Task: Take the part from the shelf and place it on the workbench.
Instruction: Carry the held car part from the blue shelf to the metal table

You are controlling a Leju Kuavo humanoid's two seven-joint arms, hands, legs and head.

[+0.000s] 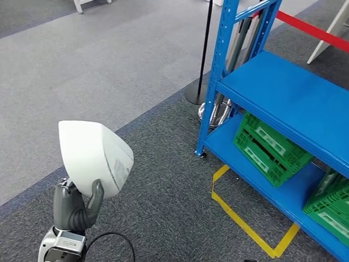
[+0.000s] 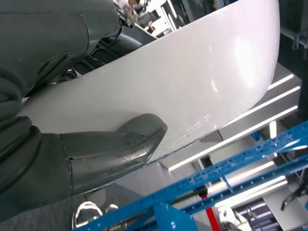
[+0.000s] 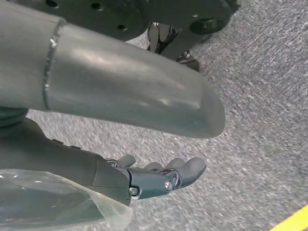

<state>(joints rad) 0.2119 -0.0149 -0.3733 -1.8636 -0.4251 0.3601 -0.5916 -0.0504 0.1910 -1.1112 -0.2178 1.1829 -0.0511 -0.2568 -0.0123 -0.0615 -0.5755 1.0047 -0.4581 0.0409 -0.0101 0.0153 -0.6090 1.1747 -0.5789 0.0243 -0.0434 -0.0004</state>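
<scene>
- Part (image 1: 92,155): white curved shell, held up over the grey carpet (image 1: 164,191), to the left of the blue shelf (image 1: 288,93) and well apart from it.
- Left hand (image 1: 76,207): grips the part from below, thumb (image 2: 112,149) pressed flat on its white surface.
- Right hand (image 3: 145,144): holds nothing, fingers (image 3: 171,175) stretched out and apart from the thumb, above carpet.
- Shelf: green crates (image 1: 269,147) tilted on the lower level; yellow floor tape (image 1: 247,224) just beside its base.
</scene>
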